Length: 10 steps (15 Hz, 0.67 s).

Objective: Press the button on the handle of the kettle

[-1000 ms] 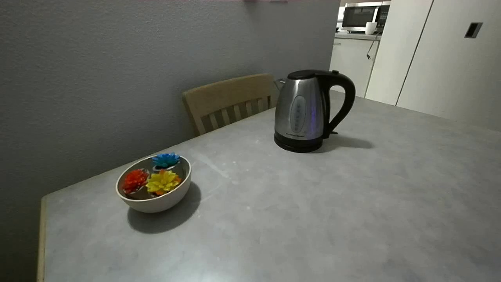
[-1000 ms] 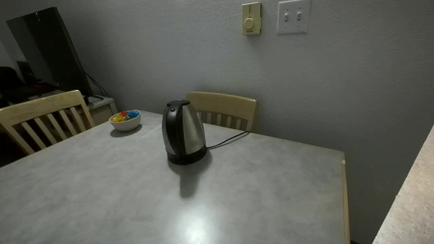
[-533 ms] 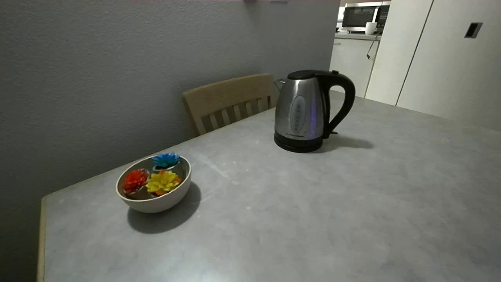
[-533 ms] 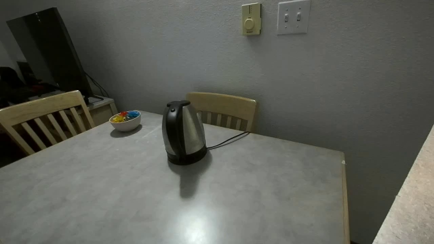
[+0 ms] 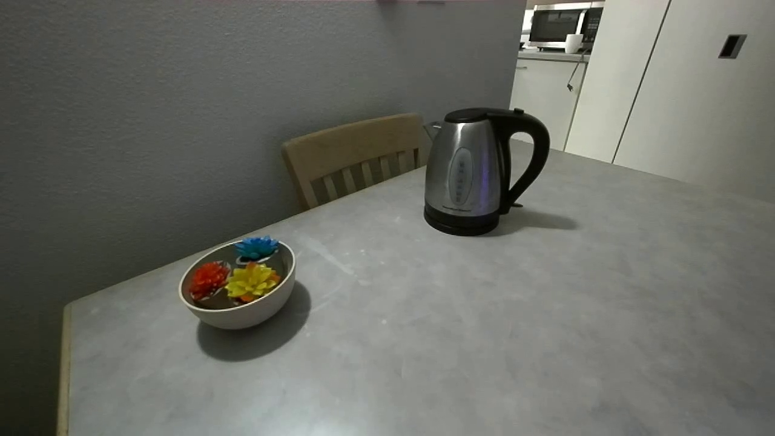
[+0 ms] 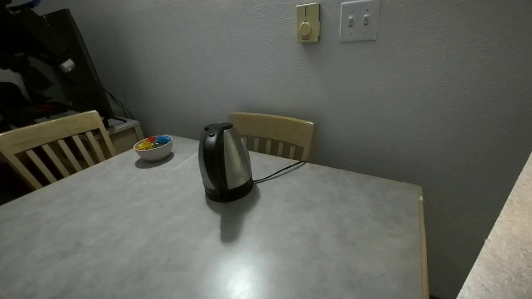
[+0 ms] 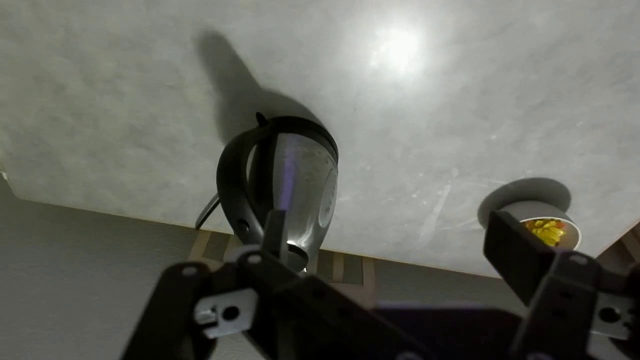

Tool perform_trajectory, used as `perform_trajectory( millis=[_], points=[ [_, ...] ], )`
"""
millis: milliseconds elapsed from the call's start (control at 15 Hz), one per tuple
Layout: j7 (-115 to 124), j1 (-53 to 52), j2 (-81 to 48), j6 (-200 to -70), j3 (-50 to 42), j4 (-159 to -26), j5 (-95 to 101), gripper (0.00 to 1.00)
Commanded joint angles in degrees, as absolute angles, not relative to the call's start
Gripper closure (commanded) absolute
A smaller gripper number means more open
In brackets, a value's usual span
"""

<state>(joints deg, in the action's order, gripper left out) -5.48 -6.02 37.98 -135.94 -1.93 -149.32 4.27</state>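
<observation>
A steel kettle with a black base, lid and handle stands upright on the grey table in both exterior views (image 5: 472, 175) (image 6: 237, 162). The small black button sits on top of the handle (image 5: 519, 111) (image 6: 211, 134). The wrist view, which is upside down, shows the kettle (image 7: 305, 170) and the button (image 7: 243, 225) left of centre. My gripper (image 7: 387, 235) is open and empty there, its left finger overlapping the kettle's picture, apart from it as far as I can tell. In an exterior view the dark arm and gripper (image 6: 45, 58) show only partly at the top left.
A white bowl (image 5: 242, 318) with red, yellow and blue artificial flowers stands on the table (image 5: 460, 339). Wooden chairs (image 6: 270, 126) (image 6: 54, 128) stand at its edges. A power cord (image 6: 279, 172) runs from the kettle base to the edge. A grey wall (image 6: 249, 58) is behind.
The dark arm and gripper have come into an exterior view at the top left, in front of the television. The kettle and bowl have not moved.
</observation>
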Motion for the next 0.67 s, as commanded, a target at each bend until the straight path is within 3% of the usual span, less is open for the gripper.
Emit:
perform_trajectory(
  millis=[0, 600],
  points=[
    [-6.06, -5.23, 37.29, -135.88, -1.16, -148.59, 3.53, 0.00],
    [-6.55, -2.94, 33.36, -135.05, -1.54, -145.38, 5.78, 0.00]
  ],
)
